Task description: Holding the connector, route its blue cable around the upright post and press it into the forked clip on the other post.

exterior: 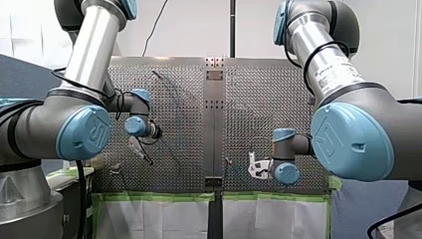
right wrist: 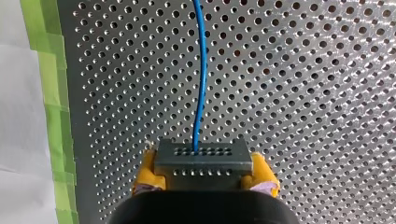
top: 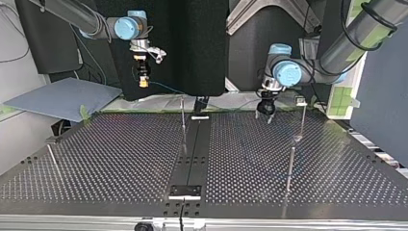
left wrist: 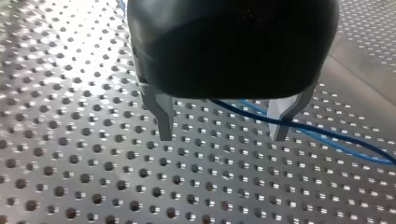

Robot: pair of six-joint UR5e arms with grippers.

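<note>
My right pincer [right wrist: 202, 179] is clamped on the grey connector [right wrist: 201, 161], with its yellow pads [right wrist: 145, 171] pressing on both sides of the block. The blue cable [right wrist: 201, 70] leaves the connector's front face and runs straight ahead over the perforated desk [right wrist: 303, 93], not far from the edge lined with green tape [right wrist: 51, 93]. In the top view this pincer hangs at the left, raised well above the desk, and the cable trails from it toward the middle. My left pincer [left wrist: 223, 128] stands wide, its two metal fingers [left wrist: 163, 116] apart with nothing between them, just above the desk. A stretch of the blue cable passes under it, beside one fingertip; I cannot tell whether they touch. In the top view this pincer hovers low near the desk's far edge, between a thin upright post [top: 183, 125] by the centre strip and a second post [top: 302, 120] with a small head at the right.
</note>
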